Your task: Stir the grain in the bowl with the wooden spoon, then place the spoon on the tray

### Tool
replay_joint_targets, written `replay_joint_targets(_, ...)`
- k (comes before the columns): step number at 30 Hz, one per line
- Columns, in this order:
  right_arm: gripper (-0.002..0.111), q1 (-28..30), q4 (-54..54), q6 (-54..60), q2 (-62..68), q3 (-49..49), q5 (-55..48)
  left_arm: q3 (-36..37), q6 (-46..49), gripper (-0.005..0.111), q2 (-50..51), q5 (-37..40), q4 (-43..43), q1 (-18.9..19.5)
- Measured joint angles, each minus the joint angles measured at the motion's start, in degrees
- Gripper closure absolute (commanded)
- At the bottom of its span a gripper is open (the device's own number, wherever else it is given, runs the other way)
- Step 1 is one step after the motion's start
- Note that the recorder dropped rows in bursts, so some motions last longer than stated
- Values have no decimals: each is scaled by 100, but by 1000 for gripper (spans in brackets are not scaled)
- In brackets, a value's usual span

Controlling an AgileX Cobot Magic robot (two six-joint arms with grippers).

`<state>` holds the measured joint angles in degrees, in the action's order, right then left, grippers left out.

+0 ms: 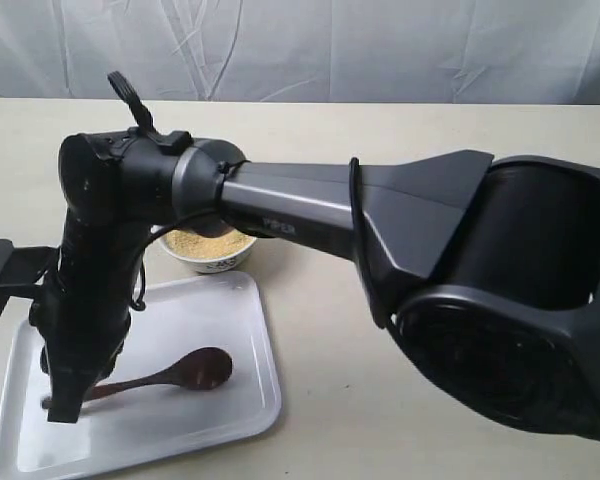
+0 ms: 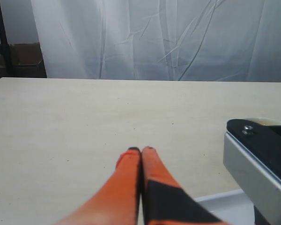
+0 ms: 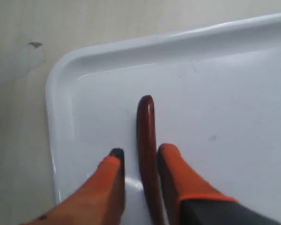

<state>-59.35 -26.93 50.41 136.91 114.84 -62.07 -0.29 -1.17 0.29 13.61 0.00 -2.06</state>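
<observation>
The wooden spoon [image 1: 185, 372] lies flat on the white tray [image 1: 262, 352], scoop toward the tray's right side. My right gripper [image 1: 65, 402] reaches across and points down over the handle end. In the right wrist view the gripper [image 3: 141, 152] is open. The dark handle [image 3: 146, 126] rests on the tray [image 3: 225, 93] between the fingers, close to one and clear of the other. Behind the tray stands the small white bowl [image 1: 216, 262], holding golden grain [image 1: 208, 241]. My left gripper [image 2: 141, 150] is shut on nothing above bare table.
The right arm's long dark body [image 1: 400, 230] spans the middle of the scene and hides part of the bowl. The right arm's black bracket [image 1: 5, 270] sits at the tray's far left edge. A white curtain [image 1: 380, 45] backs the table.
</observation>
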Motion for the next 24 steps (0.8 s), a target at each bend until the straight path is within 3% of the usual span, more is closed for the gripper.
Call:
replay_joint_targets(2, 58, 0, 40, 14, 0, 0, 64, 0, 0, 106, 0, 0, 0, 0)
replay_joint_targets(9, 60, -8, 395, -663, 0, 52, 404, 0, 0, 106, 0, 0, 0, 0)
replay_joint_targets(11, 69, -13, 760, -1103, -35, 106, 436, 0, 0, 106, 0, 0, 0, 0)
replay_joint_targets(15, 101, 70, 1631, -2347, -306, 137, 443, 0, 0, 106, 0, 0, 0, 0)
replay_joint_targets(16, 108, 154, 1702, -2607, -379, 150, 431, 0, 0, 106, 0, 0, 0, 0)
replay_joint_targets(22, 108, 1031, 1797, -4138, -618, 175, -138, 0, 0, 106, 0, 0, 0, 0)
replay_joint_targets(24, 108, 1664, 1857, -4622, -706, 118, -604, 0, 0, 106, 0, 0, 0, 0)
